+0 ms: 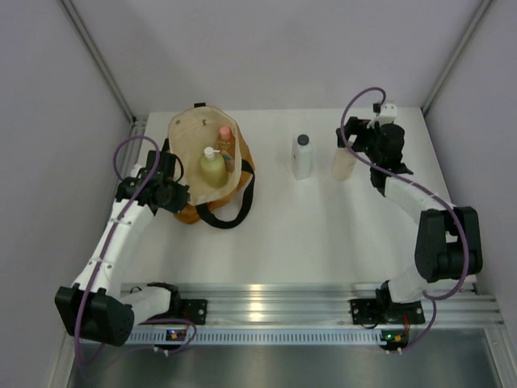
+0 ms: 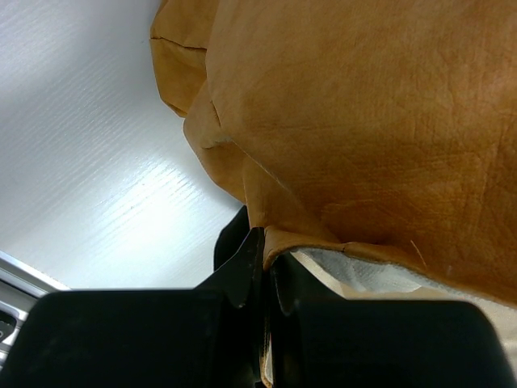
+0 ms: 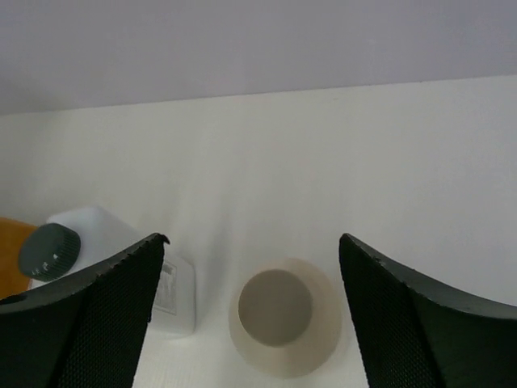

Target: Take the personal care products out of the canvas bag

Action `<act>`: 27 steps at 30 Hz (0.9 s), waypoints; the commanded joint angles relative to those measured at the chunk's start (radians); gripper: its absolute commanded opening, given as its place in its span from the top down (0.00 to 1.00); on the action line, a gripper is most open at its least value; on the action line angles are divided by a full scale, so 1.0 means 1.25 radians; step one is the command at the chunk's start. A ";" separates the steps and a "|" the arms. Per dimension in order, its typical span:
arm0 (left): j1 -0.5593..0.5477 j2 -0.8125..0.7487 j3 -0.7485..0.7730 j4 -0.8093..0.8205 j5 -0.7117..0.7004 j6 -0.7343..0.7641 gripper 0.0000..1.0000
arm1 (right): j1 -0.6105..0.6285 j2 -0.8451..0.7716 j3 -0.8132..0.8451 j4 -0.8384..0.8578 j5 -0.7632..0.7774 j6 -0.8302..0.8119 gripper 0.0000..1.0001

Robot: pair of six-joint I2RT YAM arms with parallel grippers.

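Top external view first: I can count four small bottles and one big canvas bag [image 1: 194,133]. The bag sits on the left side of the white table [image 1: 275,234]. It is tan outside and cream inside, and a black strap [image 1: 234,212] hangs down in front of it.

Two bottles are in the bag. One is the yellow-green bottle [image 1: 213,169] with a white pump. The other is the orange-pink bottle [image 1: 226,140], just behind it.

Two bottles are out of the bag, standing up on the table to the right. One is the white bottle [image 1: 302,159] with a dark cap. The other is the beige bottle [image 1: 343,163]. They stand near each other but do not touch.

There are two arms, one on each side. The left one reaches to the near left side of the bag. The right one reaches over to the beige bottle.

Left wrist view shows the left gripper [image 2: 262,250] pinched tight on the edge of the bag. A fold of tan cloth is squeezed between its two black fingers, and the cream lining peeks out beside them.

Right wrist view shows the right gripper [image 3: 252,240] spread wide, with nothing in it. The beige bottle is seen from above, down between the two fingers, and neither finger touches it. The white bottle is just to its left, partly hidden behind one finger.
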 commanded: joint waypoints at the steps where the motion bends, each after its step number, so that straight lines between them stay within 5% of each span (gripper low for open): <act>1: 0.000 -0.021 0.021 0.029 -0.009 0.013 1.00 | 0.019 -0.068 0.114 -0.099 0.050 -0.036 0.10; 3: 0.000 -0.026 0.027 0.029 -0.015 0.016 1.00 | 0.028 -0.075 0.149 -0.167 0.078 -0.051 0.01; 11: 0.000 -0.032 0.031 0.031 -0.022 0.024 1.00 | 0.068 -0.078 0.348 -0.331 0.009 -0.054 0.01; 19: 0.000 -0.037 0.032 0.031 -0.022 0.018 1.00 | 0.286 -0.012 0.557 -0.486 -0.059 -0.106 0.02; 27: -0.001 -0.036 0.020 0.031 -0.014 0.017 1.00 | 0.506 0.119 0.680 -0.533 -0.101 -0.096 0.16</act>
